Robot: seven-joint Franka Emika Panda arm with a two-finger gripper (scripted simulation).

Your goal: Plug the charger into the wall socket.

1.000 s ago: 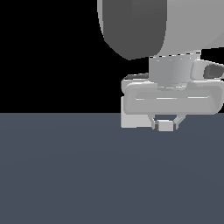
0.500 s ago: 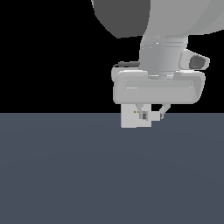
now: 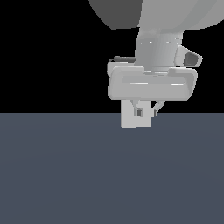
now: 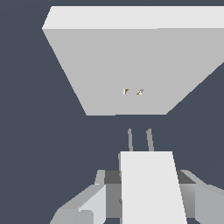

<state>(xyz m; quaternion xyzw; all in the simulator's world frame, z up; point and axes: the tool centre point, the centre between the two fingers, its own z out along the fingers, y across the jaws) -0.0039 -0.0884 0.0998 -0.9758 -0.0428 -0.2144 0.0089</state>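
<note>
Gripper (image 4: 146, 192) clamped on charger (image 4: 151, 183), prongs facing wall socket (image 4: 131, 65), near it, not touching. Step: alignment before insertion. Next: line prongs with two holes, push straight in.

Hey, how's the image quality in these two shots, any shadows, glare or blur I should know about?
Exterior view: sharp, flat render, black backdrop above a plain dark floor, no cast shadows or glare; gripper evenly lit. Wrist view: also crisp; the wall socket shows only face-to-face shading, its top lighter; the charger looks uniformly bright, its prongs slightly jagged.
</note>
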